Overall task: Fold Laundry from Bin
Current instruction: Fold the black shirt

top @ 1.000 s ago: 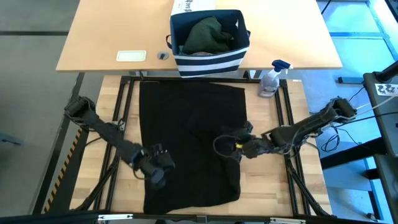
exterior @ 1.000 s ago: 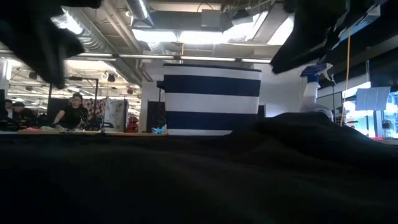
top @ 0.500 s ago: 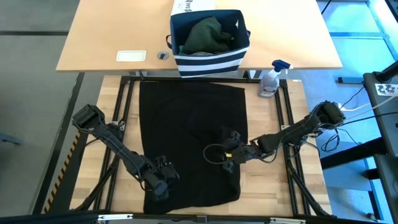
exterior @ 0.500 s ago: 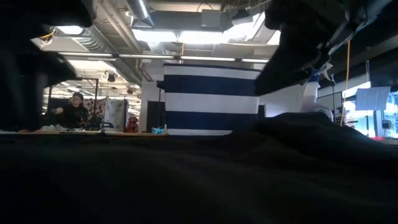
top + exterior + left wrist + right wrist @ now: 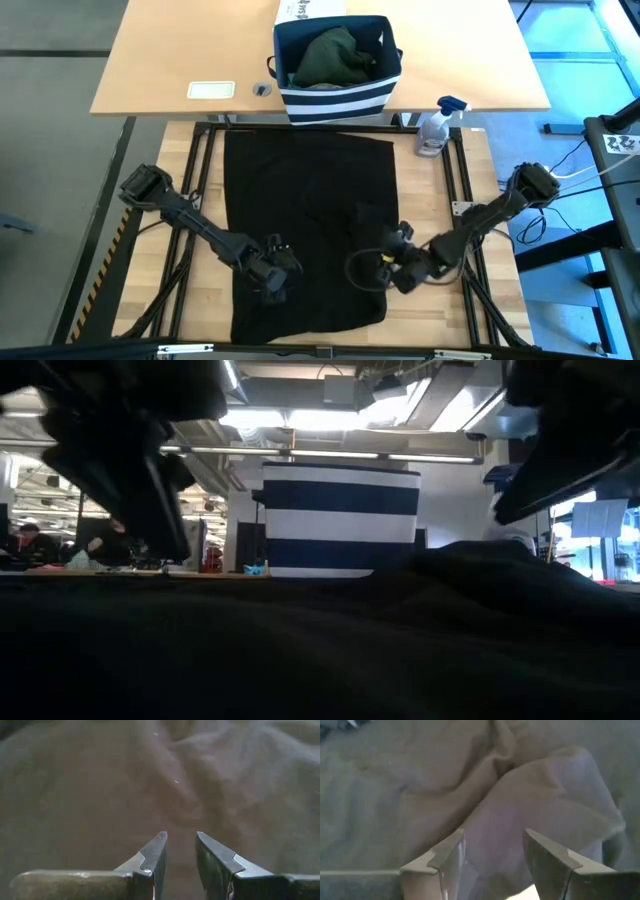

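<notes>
Laundry first: black soft cloth garment [image 5: 308, 225] lying spread over the wooden-slatted worktop [image 5: 470, 165], with more dark green cloth [image 5: 330, 55] bundled inside the boxy dark navy fabric bin with white stripes [image 5: 338, 98] at 12 o'clock, beside a clear spray bottle with a blue trigger [image 5: 435, 128].

Having shifted since a second ago: right arm sliding toward 6 o'clock and both arms closing on the garment's lower half, left moving inward from the 8 o'clock edge onto the cloth, right drawing back from the middle toward the 4 o'clock edge. Judging from that, lining up on the near hem for a fold toward 12 o'clock; garment itself not yet lifted or creased anew.

Now hovering low: left end effector [image 5: 277, 278] over the cloth at about 7 o'clock, fingers [image 5: 155, 857] standing narrowly apart and gripping nothing, smooth fabric just ahead. Right end effector [image 5: 398, 262] sitting at the garment's 4 o'clock border, fingers [image 5: 547, 857] parted moderately wide and empty, pointing at a raised rumple of cloth. Both forearms stretching low and nearly level across the worktop from the outer corners.
</notes>
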Motion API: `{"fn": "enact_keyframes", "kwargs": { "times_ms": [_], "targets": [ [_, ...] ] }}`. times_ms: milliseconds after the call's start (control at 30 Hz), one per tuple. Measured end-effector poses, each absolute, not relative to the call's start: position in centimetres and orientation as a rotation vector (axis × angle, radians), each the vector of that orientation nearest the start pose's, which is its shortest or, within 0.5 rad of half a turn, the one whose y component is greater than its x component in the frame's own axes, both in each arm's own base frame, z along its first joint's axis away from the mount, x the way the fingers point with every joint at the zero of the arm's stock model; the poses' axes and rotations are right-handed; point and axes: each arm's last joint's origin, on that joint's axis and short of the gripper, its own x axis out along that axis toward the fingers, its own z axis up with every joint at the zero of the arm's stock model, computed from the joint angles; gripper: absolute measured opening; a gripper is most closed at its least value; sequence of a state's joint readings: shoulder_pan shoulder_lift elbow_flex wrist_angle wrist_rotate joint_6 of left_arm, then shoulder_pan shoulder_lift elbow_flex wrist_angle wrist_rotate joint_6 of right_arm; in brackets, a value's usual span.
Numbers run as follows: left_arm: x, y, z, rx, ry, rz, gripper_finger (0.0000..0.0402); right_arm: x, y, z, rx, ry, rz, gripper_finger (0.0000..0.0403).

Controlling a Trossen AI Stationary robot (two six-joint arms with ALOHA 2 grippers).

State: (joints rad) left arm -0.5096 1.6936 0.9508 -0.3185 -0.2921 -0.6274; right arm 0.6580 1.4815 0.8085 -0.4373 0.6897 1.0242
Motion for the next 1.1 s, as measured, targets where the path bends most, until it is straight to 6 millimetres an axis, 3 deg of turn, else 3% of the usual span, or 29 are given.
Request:
{"fn": "enact_keyframes", "kwargs": {
  "times_ms": [167,367,767,867,1000,1100],
  "targets": [
    [28.9,-14.3,16.2,-0.148,0.969,0.084,0.0095,20.9,15.2,17.7,0.307,0.736,-0.503,0.0198],
    [29.4,-13.7,16.3,-0.145,0.96,0.071,0.0095,19.6,14.0,17.4,0.314,0.792,-0.647,0.0198],
    [30.1,-12.2,16.3,-0.124,0.963,0.081,0.0095,19.5,13.8,17.4,0.34,0.798,-0.67,0.0198],
    [30.1,-12.1,16.3,-0.117,0.968,0.066,0.0095,20.1,14.4,17.0,0.413,0.745,-0.599,0.0198],
    [30.1,-12.1,16.3,-0.117,0.972,0.058,0.0095,20.9,16.5,16.7,0.539,0.626,-0.376,0.0198],
    [30.1,-12.1,16.3,-0.117,0.971,0.058,0.0095,20.2,17.0,16.4,0.523,0.574,-0.326,0.0198]
  ]
}}
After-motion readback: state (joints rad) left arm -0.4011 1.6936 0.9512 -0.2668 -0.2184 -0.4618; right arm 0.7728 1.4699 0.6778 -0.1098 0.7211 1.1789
